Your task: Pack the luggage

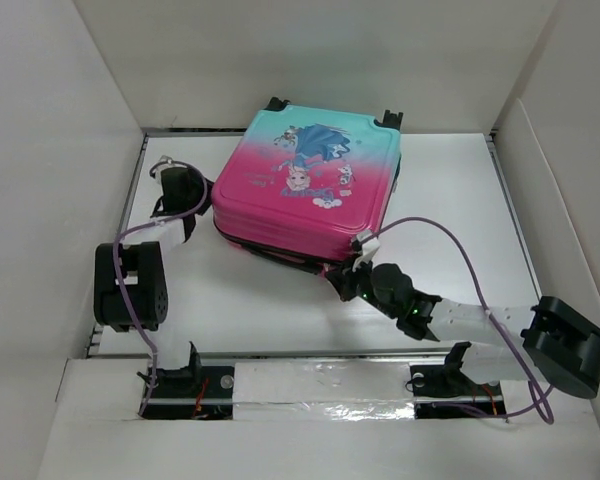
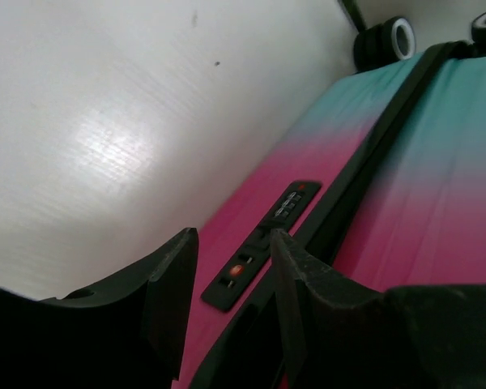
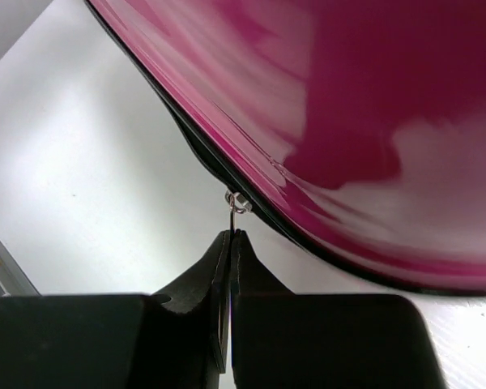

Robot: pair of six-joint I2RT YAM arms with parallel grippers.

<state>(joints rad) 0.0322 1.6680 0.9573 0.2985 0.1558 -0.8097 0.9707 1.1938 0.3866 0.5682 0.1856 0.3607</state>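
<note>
The luggage [image 1: 310, 185] lies flat and closed at the back middle of the table, pink-to-teal with a princess print, wheels at the far end. My left gripper [image 1: 180, 185] is at its left side; in the left wrist view the jaws [image 2: 231, 275] stand open by the black lock panel [image 2: 263, 243] and black zipper seam. My right gripper [image 1: 358, 275] is at the near right corner of the luggage. In the right wrist view it [image 3: 230, 235] is shut on the thin metal zipper pull [image 3: 236, 204] under the pink shell [image 3: 373, 105].
White walls enclose the table on the left, back and right. The metal-taped near edge [image 1: 320, 385] carries both arm bases. A purple cable [image 1: 460, 250] loops from the right arm over the table. A black wheel [image 2: 385, 40] sits near the back wall.
</note>
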